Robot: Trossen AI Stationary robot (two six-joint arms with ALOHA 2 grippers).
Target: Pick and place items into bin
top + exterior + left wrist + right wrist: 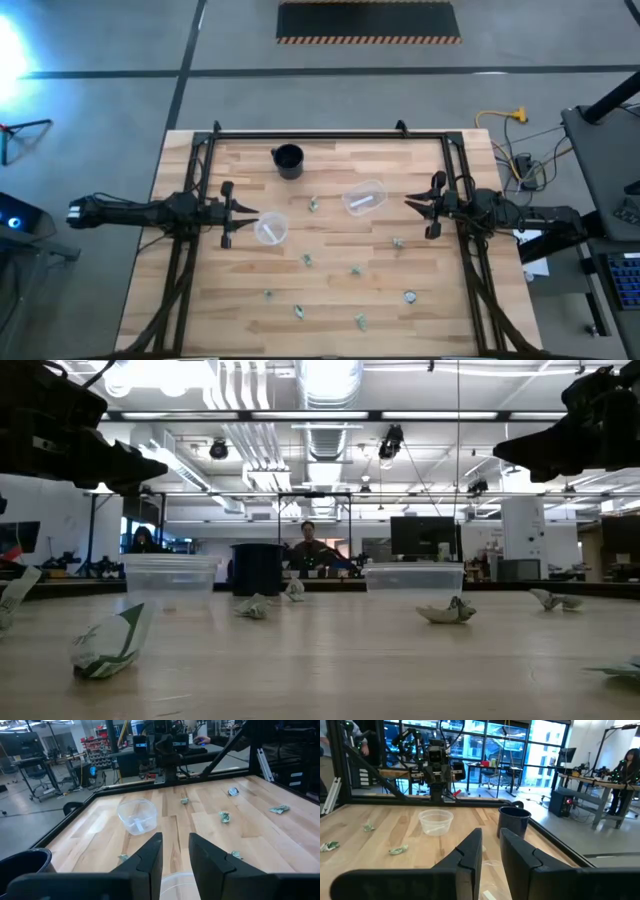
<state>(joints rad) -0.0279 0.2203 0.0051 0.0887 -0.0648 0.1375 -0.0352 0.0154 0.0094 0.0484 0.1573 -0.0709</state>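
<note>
Scattering across the wooden table point(330, 310), the items lie mostly on its near half: one crumpled piece point(108, 643) sits nearest the low camera, others point(360, 321) point(299, 311) point(409, 296) lie along the near edge, more point(356, 270) point(398, 243) toward the middle. Left gripper point(244, 214) hovers at the table's left side just beside an upright clear cup point(271, 228); its fingers point(150, 857) stand slightly apart, holding nothing. Right gripper point(418, 205) hovers at the right side, fingers point(470, 852) narrowly parted, empty. A second clear cup point(364, 197) stands upright between the arms. Farthest back stands a black cup point(288, 160).
</note>
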